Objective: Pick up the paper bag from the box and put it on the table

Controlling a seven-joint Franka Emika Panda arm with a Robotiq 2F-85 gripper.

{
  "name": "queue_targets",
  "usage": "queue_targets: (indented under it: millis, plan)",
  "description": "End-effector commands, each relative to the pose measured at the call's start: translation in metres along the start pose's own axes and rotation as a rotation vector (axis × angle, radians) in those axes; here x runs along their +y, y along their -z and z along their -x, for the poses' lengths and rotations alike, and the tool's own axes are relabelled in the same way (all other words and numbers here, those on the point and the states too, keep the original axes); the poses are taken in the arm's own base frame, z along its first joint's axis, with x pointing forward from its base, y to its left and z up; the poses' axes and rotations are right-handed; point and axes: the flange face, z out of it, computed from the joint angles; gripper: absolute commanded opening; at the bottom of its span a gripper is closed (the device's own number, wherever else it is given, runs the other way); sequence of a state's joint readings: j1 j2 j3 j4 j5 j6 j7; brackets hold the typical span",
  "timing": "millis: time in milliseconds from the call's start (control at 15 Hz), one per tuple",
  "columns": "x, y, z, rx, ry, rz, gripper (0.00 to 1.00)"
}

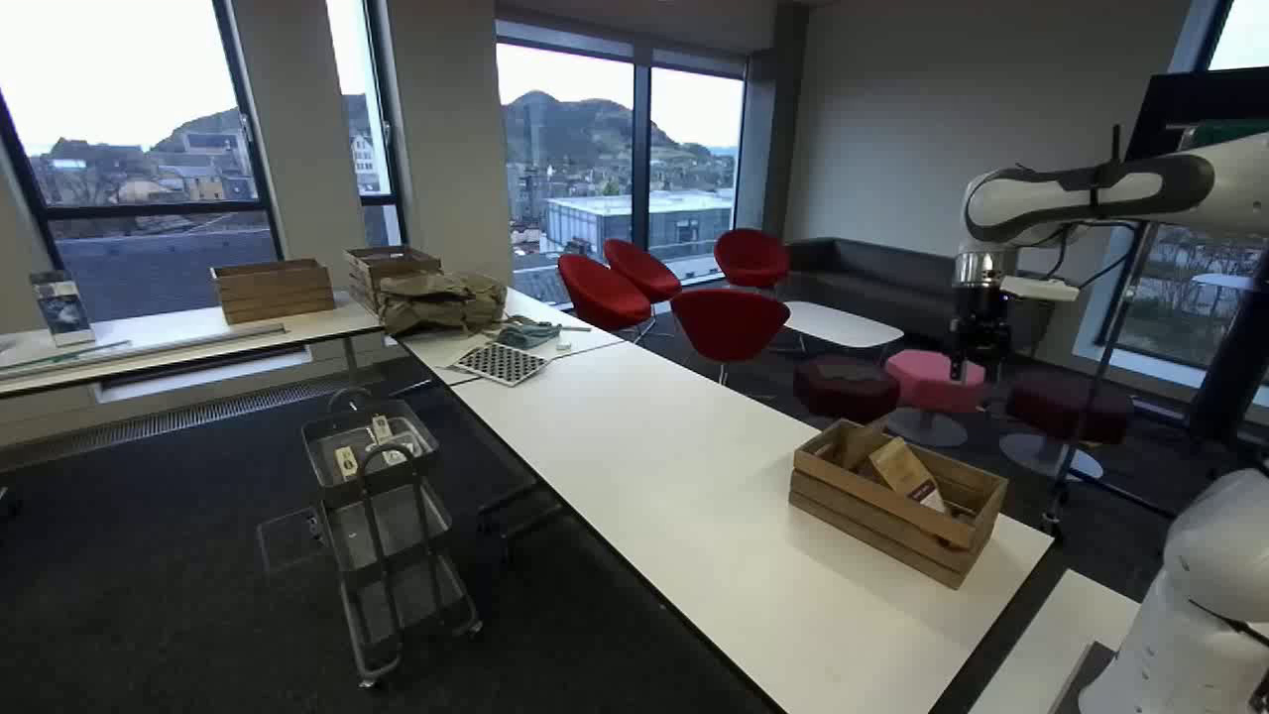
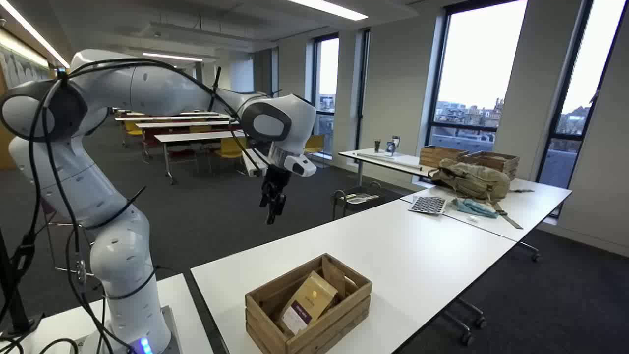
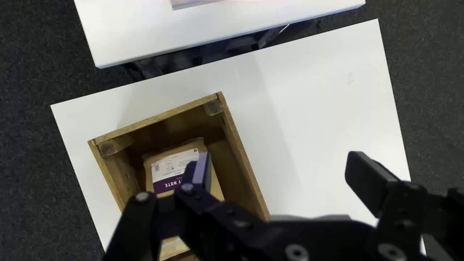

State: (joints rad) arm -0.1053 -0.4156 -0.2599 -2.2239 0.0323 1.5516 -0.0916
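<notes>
A tan paper bag with a white and purple label leans inside an open wooden box; the bag shows in both exterior views [image 1: 900,470] [image 2: 314,295] and in the wrist view [image 3: 170,166], partly hidden by a finger. The box [image 1: 872,526] [image 2: 339,322] [image 3: 156,117] stands on the white table [image 1: 634,466] [image 2: 422,255] [image 3: 308,116], near the robot's end. My gripper [image 1: 972,357] [image 2: 274,209] [image 3: 281,174] hangs well above the table, fingers pointing down. Its fingers are wide apart with nothing between them. In the wrist view one finger overlaps the box, the other the table beside it.
Another flat brown item [image 2: 334,275] stands in the box behind the bag. A backpack [image 1: 446,302] [image 2: 471,179], a perforated sheet [image 1: 501,364] [image 2: 428,205] and a teal cloth [image 2: 474,207] lie at the table's far end. A metal trolley [image 1: 382,526] stands beside the table.
</notes>
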Motion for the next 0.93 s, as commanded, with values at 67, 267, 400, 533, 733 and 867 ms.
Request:
queue_targets:
  millis: [67, 267, 400, 533, 733, 867]
  plan:
    - [0.0, 0.0, 0.0, -0.001, 0.0, 0.0, 1.0]
    - [0.0, 0.0, 0.0, -0.001, 0.0, 0.0, 1.0]
    - [0.0, 0.0, 0.0, -0.001, 0.0, 0.0, 1.0]
    - [0.006, -0.005, -0.013, -0.002, -0.083, -0.009, 1.0]
    - [0.016, -0.018, -0.038, -0.006, -0.244, -0.038, 1.0]
    - [0.023, -0.031, -0.058, -0.004, -0.356, -0.063, 1.0]
